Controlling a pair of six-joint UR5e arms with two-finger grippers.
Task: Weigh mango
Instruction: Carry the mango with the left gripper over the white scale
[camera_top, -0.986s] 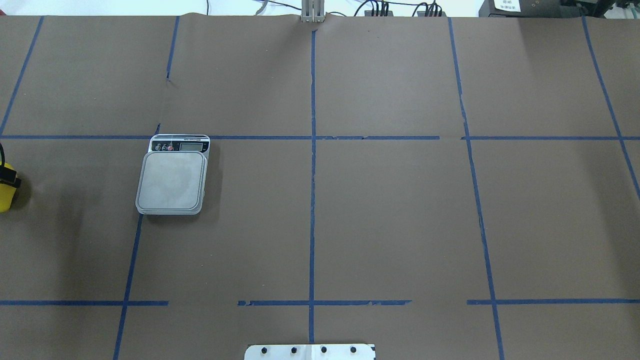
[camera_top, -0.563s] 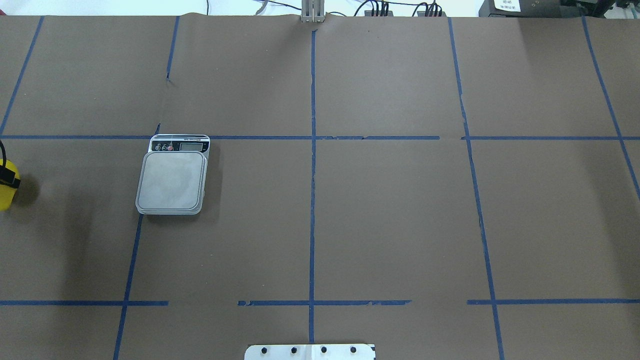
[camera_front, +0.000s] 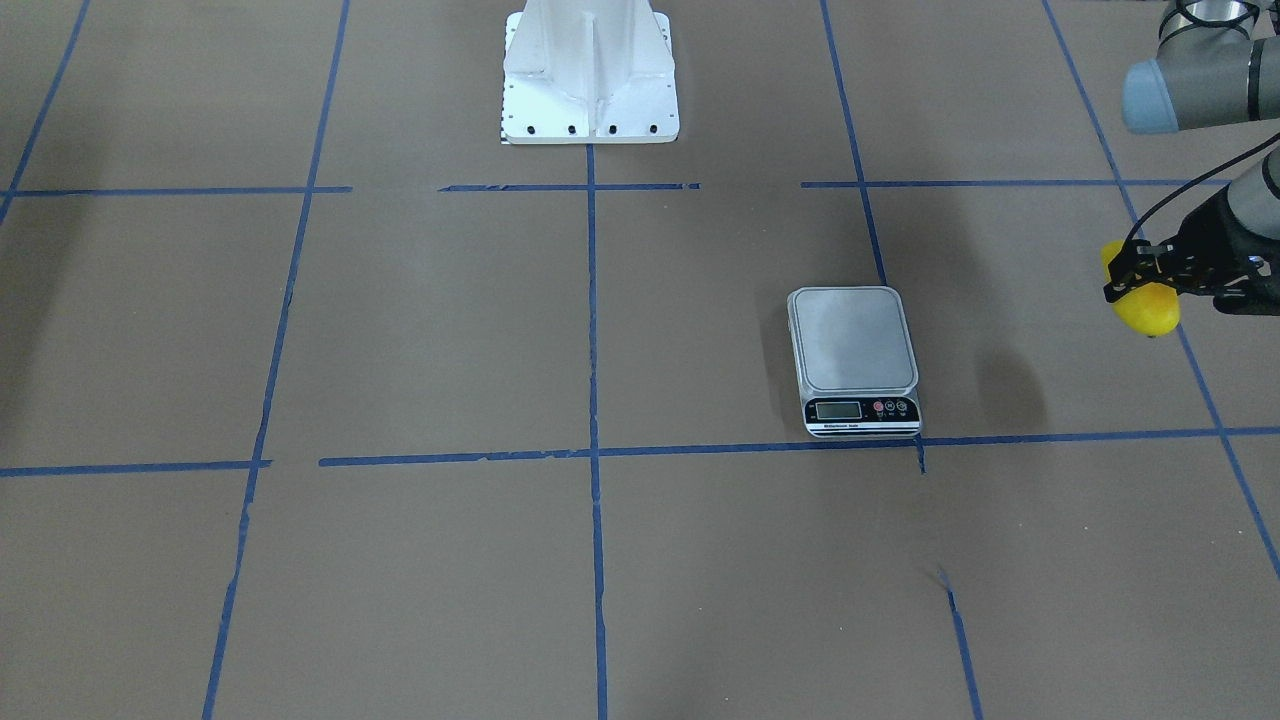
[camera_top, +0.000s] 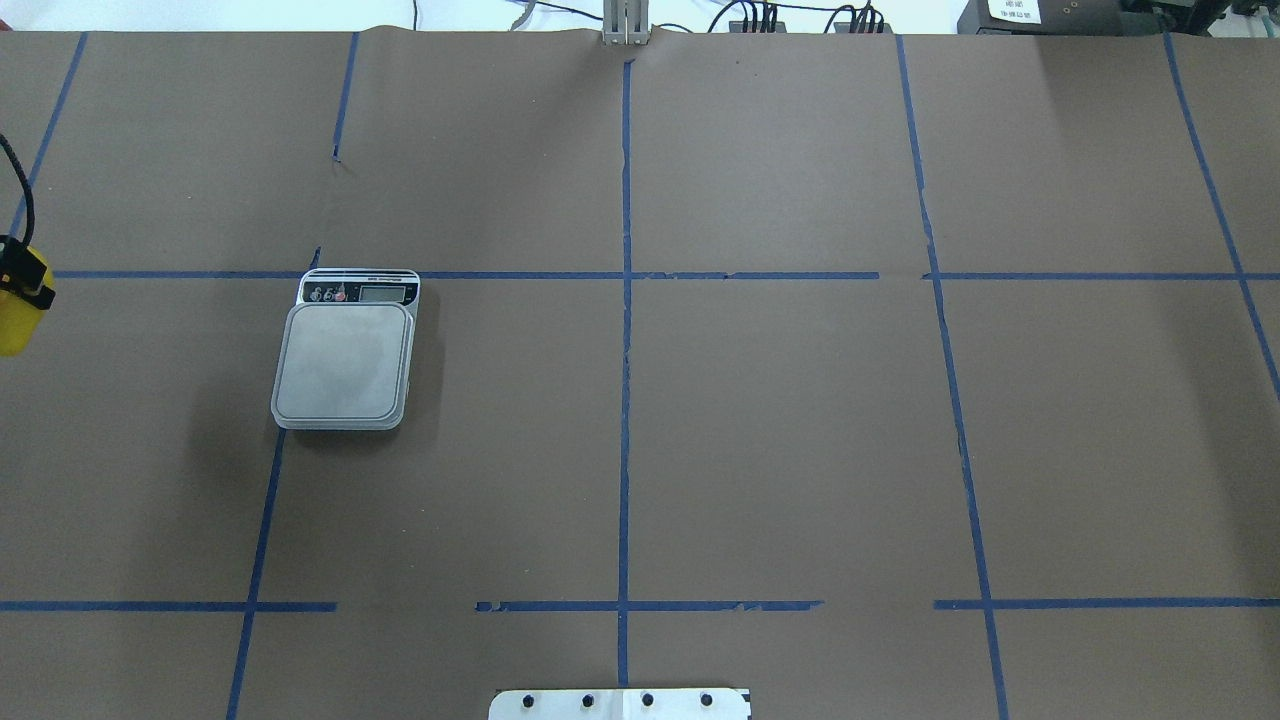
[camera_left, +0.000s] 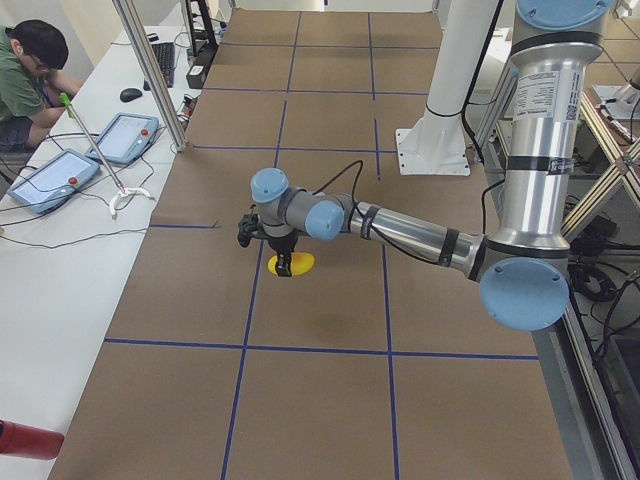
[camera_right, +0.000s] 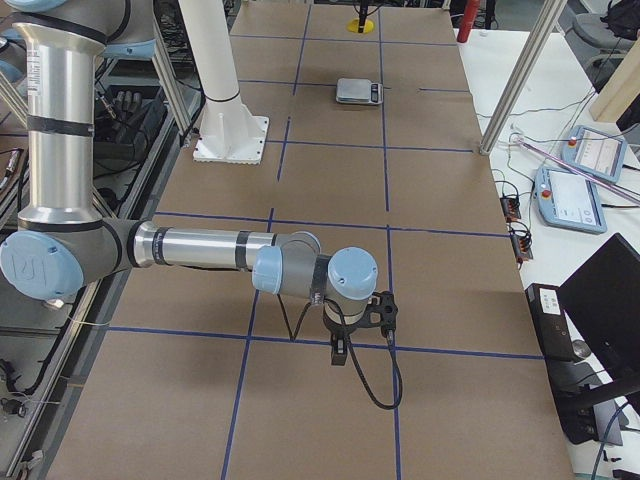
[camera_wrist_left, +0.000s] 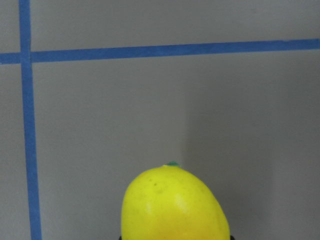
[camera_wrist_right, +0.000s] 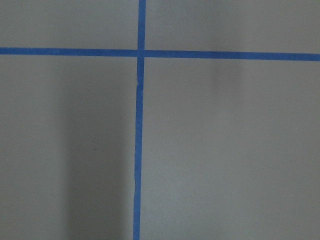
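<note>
Left wrist-mounted: mango, long axis up-frame, green-tipped end uppermost.

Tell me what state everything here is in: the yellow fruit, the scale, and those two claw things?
mango: gripped, lifted off the table, off to the side of the scale, not yet weighed.
left gripper: shut on the mango.
scale: flat on the table, nothing on it; display too small to read.
right gripper: hangs over the table far from the scale; open.
</note>
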